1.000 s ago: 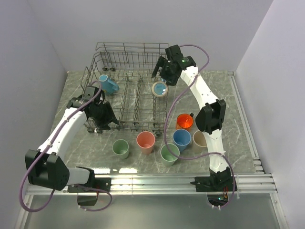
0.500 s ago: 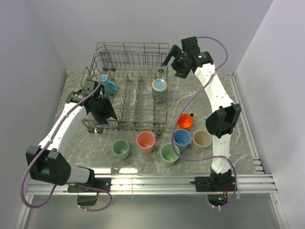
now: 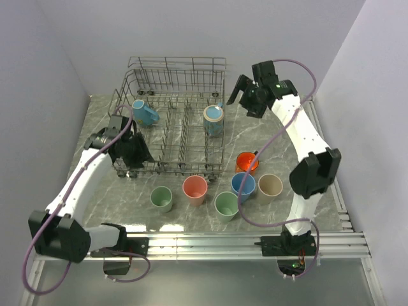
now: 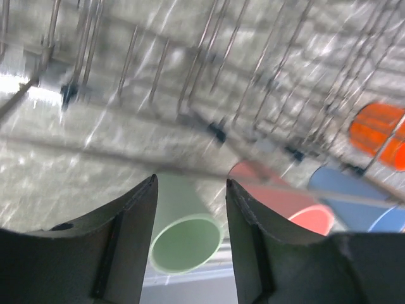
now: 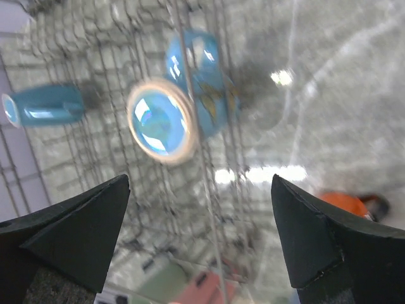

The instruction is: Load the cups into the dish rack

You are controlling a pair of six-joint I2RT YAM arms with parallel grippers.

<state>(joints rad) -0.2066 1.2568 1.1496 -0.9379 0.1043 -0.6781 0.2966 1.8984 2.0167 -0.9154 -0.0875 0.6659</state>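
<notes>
A grey marbled table (image 3: 299,121) carries the wire dish rack (image 3: 177,75), which sits toward the far left of the surface. The left gripper (image 3: 143,156) hovers at the rack's near left corner, its fingers partly spread with nothing between them. In its blurred wrist view a pale green cup (image 4: 183,237) shows through the gap and appears to stand on the table beyond the fingers, not in their grasp. The right gripper (image 3: 242,99) hangs just off the rack's far right corner, spread wide and empty.

Two pieces are inside the rack: a blue mug (image 3: 144,113) tipped on its side at the far left, and a pale-rimmed blue cup (image 3: 214,120) upside down against the right wall. Six more stand open-side up on the table in front of the rack. The pale green cup is furthest left, followed by a pink cup (image 3: 195,190), a second green cup (image 3: 226,205), a plain blue cup (image 3: 243,185) and a beige cup (image 3: 270,187). An orange mug (image 3: 247,162) stands just beside the rack's near right corner.
</notes>
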